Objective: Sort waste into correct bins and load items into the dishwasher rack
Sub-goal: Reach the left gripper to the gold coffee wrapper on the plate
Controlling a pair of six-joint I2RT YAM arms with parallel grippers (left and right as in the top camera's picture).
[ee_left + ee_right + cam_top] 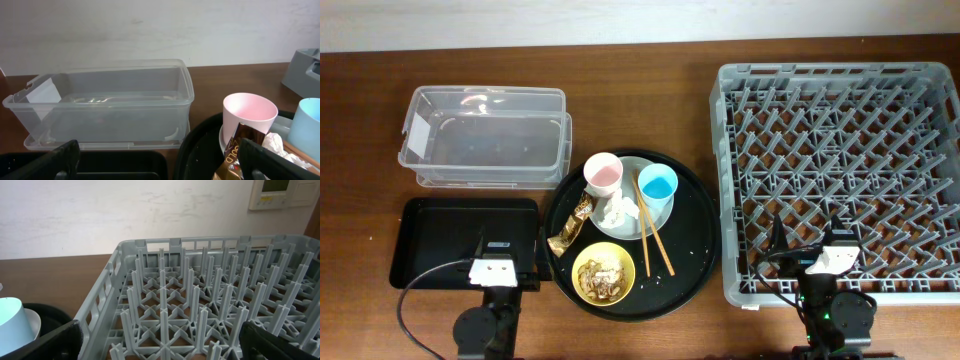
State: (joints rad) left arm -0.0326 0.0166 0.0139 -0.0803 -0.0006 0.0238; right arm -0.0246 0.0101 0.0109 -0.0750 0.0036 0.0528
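On the round black tray, a pink cup (603, 174), a light-blue cup (658, 185) and a white tissue (618, 211) sit on a grey plate (654, 218). Wooden chopsticks (655, 230) lean off the plate. A gold wrapper (570, 231) lies left of it. A yellow bowl (604, 273) holds food scraps. The clear tub (485, 135) and the black rectangular tray (450, 240) are at left, the grey rack (840, 170) at right. My left gripper (507, 250) is open over the rectangular tray's right end (162, 167). My right gripper (804, 245) is open above the rack's front left (160, 345).
The round black tray (695, 235) lies between the rectangular tray and the rack, with crumbs scattered on it. In the left wrist view the pink cup (249, 117) and wrapper (235, 155) are close to my right finger. A cable runs from the left arm.
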